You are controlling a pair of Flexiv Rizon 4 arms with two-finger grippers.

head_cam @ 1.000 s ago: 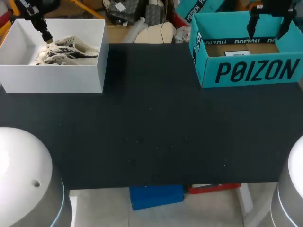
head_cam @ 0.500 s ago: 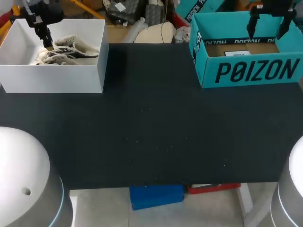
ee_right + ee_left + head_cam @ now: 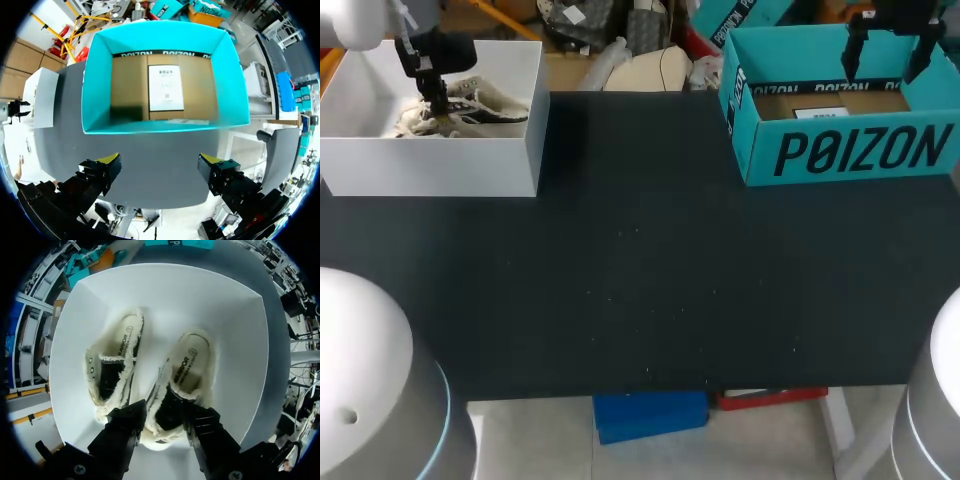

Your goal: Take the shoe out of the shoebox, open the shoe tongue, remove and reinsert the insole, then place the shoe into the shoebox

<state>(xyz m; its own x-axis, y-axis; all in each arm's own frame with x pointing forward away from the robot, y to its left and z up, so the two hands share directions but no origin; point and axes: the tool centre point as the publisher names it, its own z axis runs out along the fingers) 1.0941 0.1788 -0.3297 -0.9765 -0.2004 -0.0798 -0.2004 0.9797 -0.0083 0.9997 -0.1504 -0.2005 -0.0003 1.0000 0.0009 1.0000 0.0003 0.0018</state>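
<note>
In a white box [image 3: 240,340] at the surface's [image 3: 640,280] far left corner, the left end effector [image 3: 165,420] grips one end of a cream fleece-lined shoe [image 3: 182,385]. A second shoe [image 3: 112,370] lies just beside it. The right end effector [image 3: 159,167] hangs open above the teal shoebox [image 3: 95,85].

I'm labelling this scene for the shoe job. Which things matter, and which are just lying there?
Job: shoe at the left gripper, white box holding it, teal shoebox under the right gripper.
Lying about: second shoe beside it, paper sheet inside the teal shoebox.
</note>
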